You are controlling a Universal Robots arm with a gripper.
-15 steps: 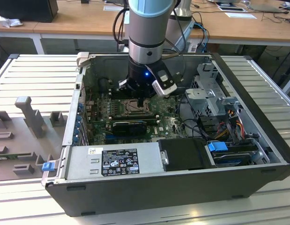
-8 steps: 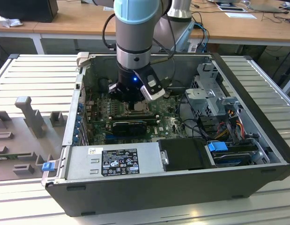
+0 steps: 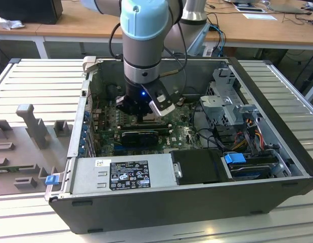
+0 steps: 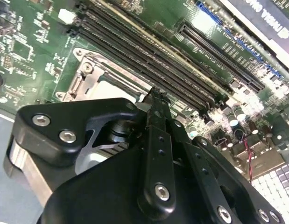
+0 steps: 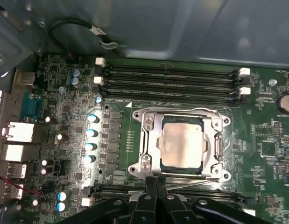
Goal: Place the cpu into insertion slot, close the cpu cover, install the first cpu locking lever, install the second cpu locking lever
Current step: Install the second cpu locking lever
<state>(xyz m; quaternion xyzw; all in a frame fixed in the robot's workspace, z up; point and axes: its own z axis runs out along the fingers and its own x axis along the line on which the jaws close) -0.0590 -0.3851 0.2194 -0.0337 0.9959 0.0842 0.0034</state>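
Here, nearest in the first wrist view, the gripper (image 5: pixel 156 183) comes down with its two black fingers pressed together, nothing pinched between them. Their tips meet right at the near edge of the cpu cover (image 5: pixel 146 140), beside a thin metal locking lever (image 5: pixel 193 183) that runs along that same edge.

Just past the fingertips, the cpu (image 5: pixel 181 145) lies flat in the insertion slot (image 5: pixel 162 164), its pale silver-beige top showing through the cover's square window. The cover lies down flat over the chip, framing it on all sides. The chip itself sits just beyond the pincer, close but not touched.

Beyond the socket, long black memory slots (image 5: pixel 172 81) run side by side across the green motherboard (image 5: pixel 261 149). Farther still rises the grey inner wall of the computer case (image 5: pixel 181 28).

In the second wrist view, the closed fingers (image 4: pixel 156 121) point at the socket's corner, with the memory slots (image 4: pixel 149 70) stretching away behind.

From the exterior view, the arm (image 3: pixel 146 35), grey with a pale blue cap, reaches straight down into the open computer case (image 3: pixel 196 202), which lies on its side on a ribbed metal table (image 3: pixel 40 81). The gripper (image 3: pixel 142 117) hangs low over the motherboard, with a black graphics card (image 3: pixel 139 136) just in front of it.
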